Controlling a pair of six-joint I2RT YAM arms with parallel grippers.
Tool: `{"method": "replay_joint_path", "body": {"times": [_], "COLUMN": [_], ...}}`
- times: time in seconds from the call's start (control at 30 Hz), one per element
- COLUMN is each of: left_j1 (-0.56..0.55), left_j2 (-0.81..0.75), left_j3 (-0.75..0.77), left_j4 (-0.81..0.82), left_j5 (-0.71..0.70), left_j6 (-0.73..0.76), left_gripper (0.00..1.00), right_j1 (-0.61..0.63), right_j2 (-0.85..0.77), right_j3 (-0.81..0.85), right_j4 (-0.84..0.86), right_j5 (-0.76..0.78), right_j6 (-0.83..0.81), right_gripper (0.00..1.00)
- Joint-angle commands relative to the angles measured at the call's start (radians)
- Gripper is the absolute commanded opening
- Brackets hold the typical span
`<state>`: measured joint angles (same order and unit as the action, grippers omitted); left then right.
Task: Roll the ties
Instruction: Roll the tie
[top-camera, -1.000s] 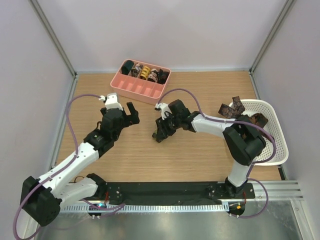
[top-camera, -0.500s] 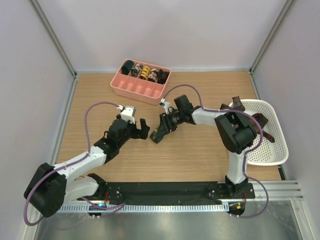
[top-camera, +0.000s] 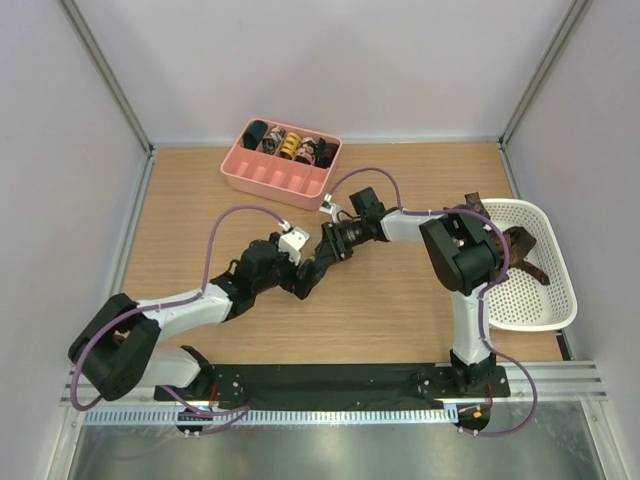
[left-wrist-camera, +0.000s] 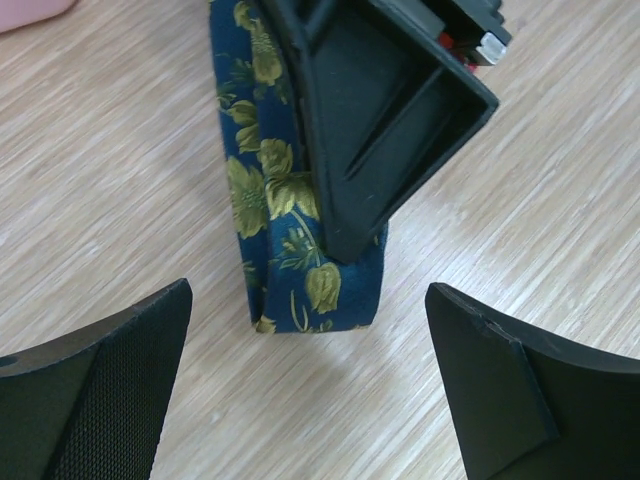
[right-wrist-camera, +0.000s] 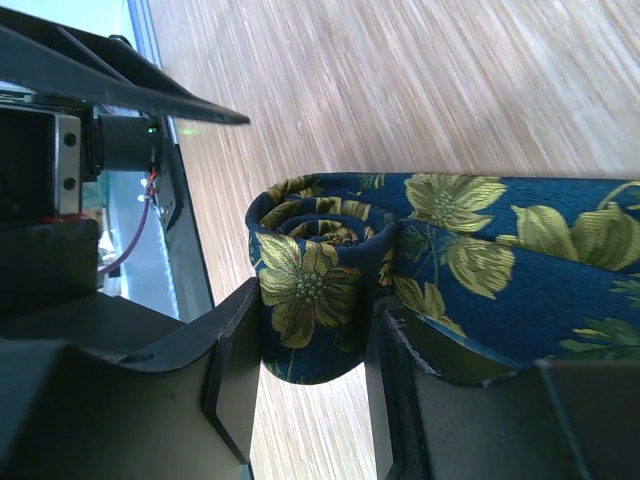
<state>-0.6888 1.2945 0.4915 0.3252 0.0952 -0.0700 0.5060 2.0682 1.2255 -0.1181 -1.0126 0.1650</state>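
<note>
Wood-grain tabletop (top-camera: 420, 300) inside a white-walled enclosure, viewed from overhead. At upper centre sits a pink compartment tray (top-camera: 268, 192); its far row holds several rolled ties (top-camera: 290, 146). A white mesh basket (top-camera: 556, 292) stands at the right edge with loose brown ties (top-camera: 520, 240) in it.

Both arms meet at the centre of the frame, just below the tray. The right gripper (right-wrist-camera: 315, 345) is clenched on a navy tie (left-wrist-camera: 268, 195) with yellow-green floral print. In the right wrist view, the tie's end is wound into a small coil (right-wrist-camera: 310, 285) and pinched between the two fingers, while the unrolled length runs off to the right of that frame, lying along the wood.

The left gripper (left-wrist-camera: 310, 400) is released, jaws spread wide and holding nothing. In the left wrist view, its two fingers sit at the lower corners of the frame and the tie lies on the table ahead of them, untouched, with a right finger (left-wrist-camera: 385, 130) pressed against its side.
</note>
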Motion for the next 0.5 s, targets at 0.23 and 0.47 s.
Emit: {"method": "replay_joint_path", "body": {"times": [0.23, 0.47], "left_j1": [-0.005, -0.006], "left_j2": [0.152, 0.258], "left_j3": [0.17, 0.252], "left_j4": [-0.09, -0.152], "left_j5": [-0.003, -0.034], "left_j6": [0.124, 0.15], "left_gripper": [1.0, 1.0], "right_j1": [-0.011, -0.012], "right_j2": [0.066, 0.07], "right_j3": [0.032, 0.04], "right_j4": [-0.046, -0.045], "right_j5": [0.016, 0.014], "right_j6": [-0.004, -0.002], "right_gripper": [0.17, 0.17]}}
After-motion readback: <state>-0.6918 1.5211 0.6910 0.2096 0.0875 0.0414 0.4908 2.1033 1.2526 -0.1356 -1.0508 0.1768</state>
